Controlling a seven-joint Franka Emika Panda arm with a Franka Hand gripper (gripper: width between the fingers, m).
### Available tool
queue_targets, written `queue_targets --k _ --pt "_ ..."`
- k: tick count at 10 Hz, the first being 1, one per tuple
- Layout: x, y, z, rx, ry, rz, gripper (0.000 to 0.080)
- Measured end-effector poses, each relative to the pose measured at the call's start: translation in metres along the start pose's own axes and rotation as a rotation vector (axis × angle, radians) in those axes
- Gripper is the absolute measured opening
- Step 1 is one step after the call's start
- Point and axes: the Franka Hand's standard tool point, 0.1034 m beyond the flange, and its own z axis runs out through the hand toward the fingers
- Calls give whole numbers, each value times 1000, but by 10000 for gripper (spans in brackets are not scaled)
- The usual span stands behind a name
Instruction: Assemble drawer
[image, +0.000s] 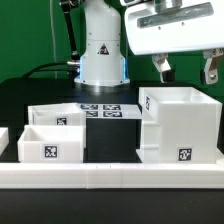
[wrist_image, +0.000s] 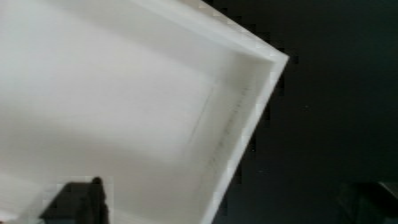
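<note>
Above the large box housing (image: 180, 122), end effector (image: 185, 72) spread wide, gripping nothing, touching nothing.

Large box housing (image: 182, 132), right: one; rear tray (image: 58, 117) plus front tray (image: 50, 151), left: two; long rail (image: 110, 178), bottom: one; marker board (image: 100, 108), centre: one

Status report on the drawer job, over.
Gripper open, empty, over the box housing. Rear tray and front tray outside it, exterior view's left. Nothing in the way.

You get the marker board between the near tray (image: 50, 148) and far tray (image: 55, 115) on the exterior view's left and the box housing (image: 180, 125) on its right. The rail (image: 110, 178) bars the near side.
</note>
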Motion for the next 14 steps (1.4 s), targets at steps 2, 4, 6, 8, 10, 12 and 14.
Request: queue_targets --k 2,4,6,8,10,12,14 --pt "8 14 -3 -52 0 -233 649" --pt "25 37 -7 -88 17 -386 649" --pt "55 64 0 -123 51 -514 649" --pt "63 73 4 -128 62 -522 649" --pt "63 73 5 -128 62 -524 649" --pt "64 74 9 -172 74 -693 649" --pt "88 94 6 -199 75 -915 649"
